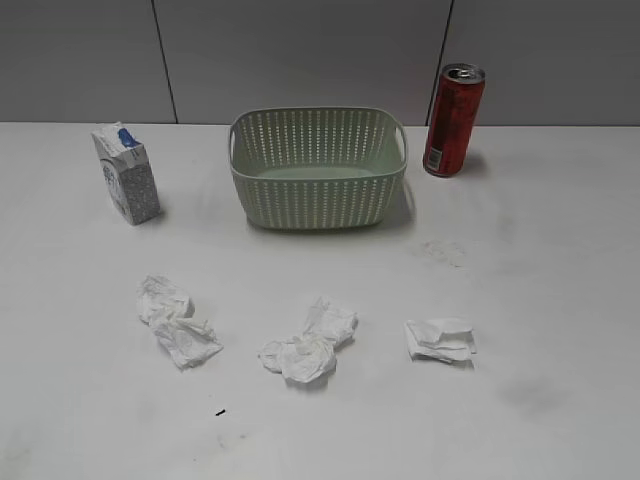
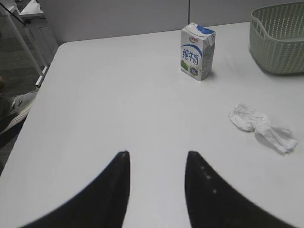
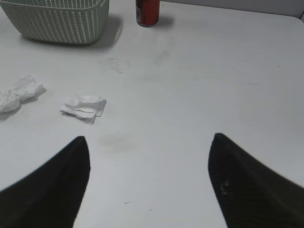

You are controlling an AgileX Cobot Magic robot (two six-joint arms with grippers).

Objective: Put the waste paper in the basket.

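we list two black grippers: the left gripper (image 2: 156,156) with curved tapering fingers, the right gripper (image 3: 149,140) with broader matte ones.

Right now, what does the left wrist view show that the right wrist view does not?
Only the left wrist view shows the milk carton, one paper wad and the left end effector, open. Only the right wrist view shows the red can, two other wads and the right end effector, open. Both show the green basket and the white table.
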